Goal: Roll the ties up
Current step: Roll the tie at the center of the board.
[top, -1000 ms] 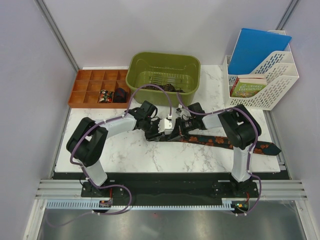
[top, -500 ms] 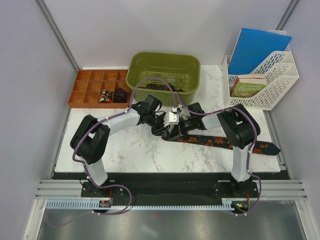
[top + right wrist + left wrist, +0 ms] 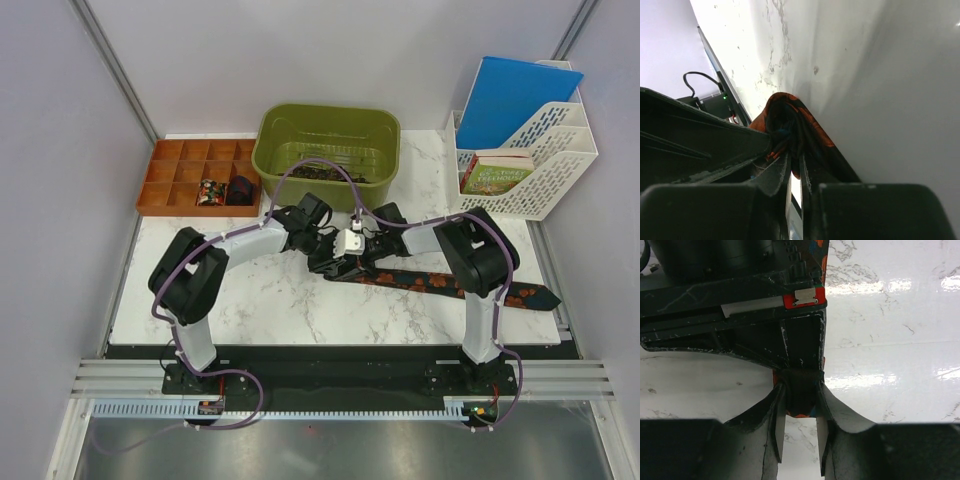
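A dark tie with an orange flower pattern [image 3: 450, 283] lies flat across the right half of the marble table, its wide end at the right edge. Its left end is rolled up between both grippers. My left gripper [image 3: 333, 256] is closing on this rolled end; in the left wrist view [image 3: 800, 390] the dark roll [image 3: 800, 395] sits between the fingers [image 3: 777, 415]. My right gripper [image 3: 357, 254] meets it from the right and is shut on the same roll. In the right wrist view the gripper [image 3: 795, 160] pinches the folded layers of the tie [image 3: 815, 134].
A green bin [image 3: 268, 150] with more dark ties stands behind the grippers. An orange compartment tray [image 3: 180, 165] at the back left holds two rolled ties [image 3: 225, 190]. A white file rack [image 3: 545, 160] with a blue folder and a book stands at the back right.
The left gripper and the rolled end have moved to the right along the tie. The flat part of the tie is shorter. The left arm has stretched further right.
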`<state>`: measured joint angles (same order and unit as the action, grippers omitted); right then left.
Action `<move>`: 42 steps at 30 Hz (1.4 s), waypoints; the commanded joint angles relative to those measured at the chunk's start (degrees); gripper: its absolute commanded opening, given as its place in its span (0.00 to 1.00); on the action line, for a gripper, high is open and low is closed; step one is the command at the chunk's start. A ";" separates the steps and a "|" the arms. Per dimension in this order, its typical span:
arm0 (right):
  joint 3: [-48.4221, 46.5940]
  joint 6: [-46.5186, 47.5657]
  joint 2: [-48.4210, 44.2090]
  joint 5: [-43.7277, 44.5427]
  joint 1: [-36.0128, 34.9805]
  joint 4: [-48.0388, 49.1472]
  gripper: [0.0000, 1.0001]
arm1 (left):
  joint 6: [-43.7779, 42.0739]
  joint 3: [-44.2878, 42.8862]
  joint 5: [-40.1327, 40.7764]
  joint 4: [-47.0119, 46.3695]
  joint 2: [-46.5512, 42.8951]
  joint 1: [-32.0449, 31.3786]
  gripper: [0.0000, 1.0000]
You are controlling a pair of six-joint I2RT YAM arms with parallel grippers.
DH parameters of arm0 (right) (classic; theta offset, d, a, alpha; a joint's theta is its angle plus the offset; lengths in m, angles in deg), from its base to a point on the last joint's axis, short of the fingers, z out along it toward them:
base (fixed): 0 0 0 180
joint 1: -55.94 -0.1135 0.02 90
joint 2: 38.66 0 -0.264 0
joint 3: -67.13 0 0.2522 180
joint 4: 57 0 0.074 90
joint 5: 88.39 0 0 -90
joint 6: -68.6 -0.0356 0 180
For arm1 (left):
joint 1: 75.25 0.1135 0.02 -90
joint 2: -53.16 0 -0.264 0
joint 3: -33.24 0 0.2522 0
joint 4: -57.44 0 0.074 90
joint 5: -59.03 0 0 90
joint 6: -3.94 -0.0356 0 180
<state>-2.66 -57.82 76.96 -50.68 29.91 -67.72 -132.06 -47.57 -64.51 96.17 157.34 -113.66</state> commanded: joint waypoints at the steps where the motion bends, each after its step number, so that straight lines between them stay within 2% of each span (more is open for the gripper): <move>1: -4.44 4.96 0.41 2.55 -0.26 -2.77 0.14 | -3.13 -0.63 1.81 1.75 1.20 -1.23 0.33; 8: -5.32 7.51 -1.00 2.20 0.27 -6.74 0.28 | -3.22 0.16 3.30 2.36 1.28 -1.14 0.32; 15: -6.81 9.09 -1.70 1.93 1.06 -9.55 0.32 | -4.54 0.51 4.36 2.80 1.81 -1.05 0.30; 20: -6.72 8.74 -2.93 1.58 1.23 -9.99 0.41 | -4.89 0.07 4.71 3.15 2.34 -0.96 0.29; 28: -7.08 7.42 -5.22 1.31 1.59 -9.99 0.46 | -4.98 -0.54 5.06 3.85 2.52 -0.52 0.27; 34: -8.39 7.77 -3.91 1.93 1.67 -9.55 0.41 | -5.24 0.33 5.15 5.35 0.07 2.20 0.24; 42: -9.62 3.99 -4.52 2.28 1.59 -5.42 0.52 | -6.30 4.99 5.50 7.28 -3.98 4.31 0.23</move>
<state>-9.81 -51.68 74.64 -48.59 31.20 -76.68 -136.25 -44.90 -60.03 100.10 156.11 -110.27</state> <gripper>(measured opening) 0.496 0.233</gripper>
